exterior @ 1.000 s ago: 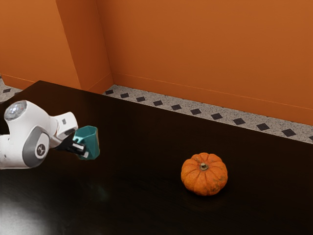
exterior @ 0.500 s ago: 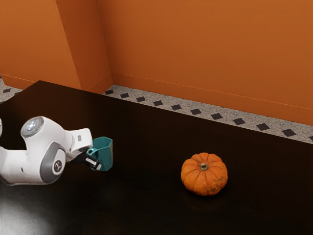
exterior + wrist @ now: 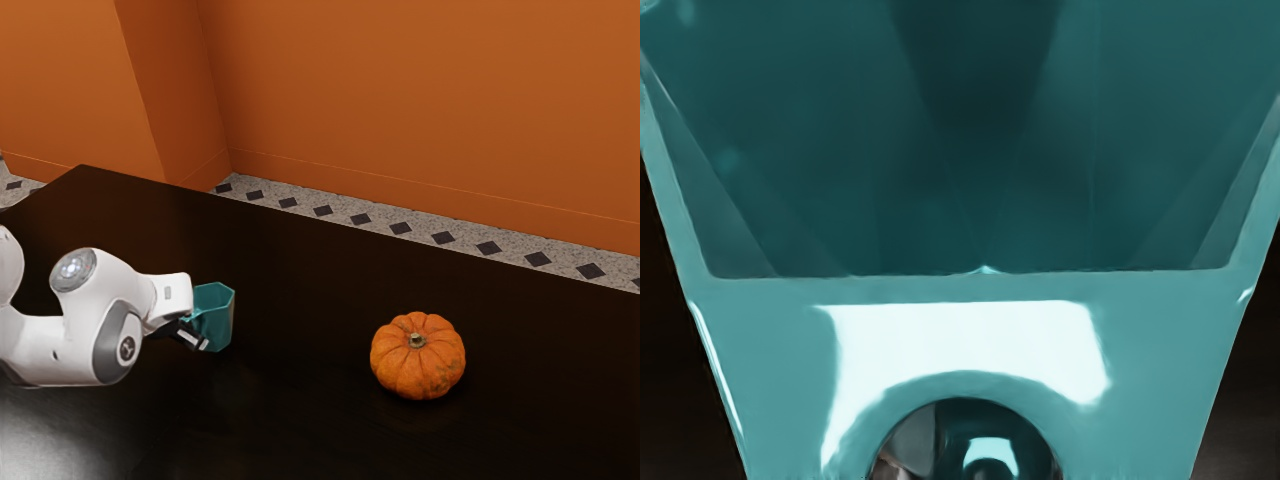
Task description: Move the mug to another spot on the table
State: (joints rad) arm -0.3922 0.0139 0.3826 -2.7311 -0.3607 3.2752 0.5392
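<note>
In the exterior view, the white arm (image 3: 80,320) is reaching in from the exterior view's left, and its gripper (image 3: 192,335) is pinching the handle of the teal mug (image 3: 216,313). The mug is standing upright, low at the dark table (image 3: 320,270) and well apart from the orange pumpkin (image 3: 417,355) toward the exterior view's right. I cannot tell whether its base is touching the table.

In the wrist view, the mug (image 3: 960,330) is held close up in the hand, its hollow inside and handle loop showing.
</note>
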